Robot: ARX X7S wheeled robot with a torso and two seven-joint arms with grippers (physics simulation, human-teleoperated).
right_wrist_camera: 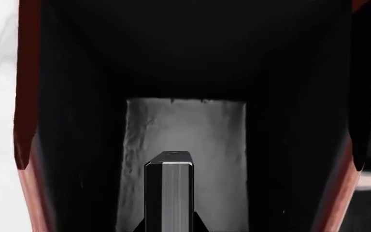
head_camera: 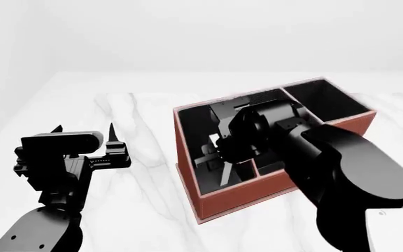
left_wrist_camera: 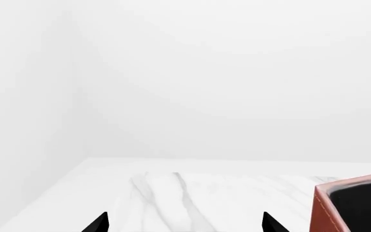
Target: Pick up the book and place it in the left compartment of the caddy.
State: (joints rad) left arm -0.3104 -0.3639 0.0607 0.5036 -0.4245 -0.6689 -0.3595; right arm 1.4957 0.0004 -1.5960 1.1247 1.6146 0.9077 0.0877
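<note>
Book [right_wrist_camera: 168,193] between left compartment [right_wrist_camera: 185,125] walls

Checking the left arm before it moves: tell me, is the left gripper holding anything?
No. In the head view the left gripper hangs open over the bare marble table, clear of the caddy, with nothing between its fingertips.

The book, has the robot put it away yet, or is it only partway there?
Partway. Picked up already: the right gripper holds the book on edge. In hand: lowering it into the caddy, inside the left compartment. Left: letting go, since the jaws look shut on it. The left gripper hangs open beside the caddy.
</note>
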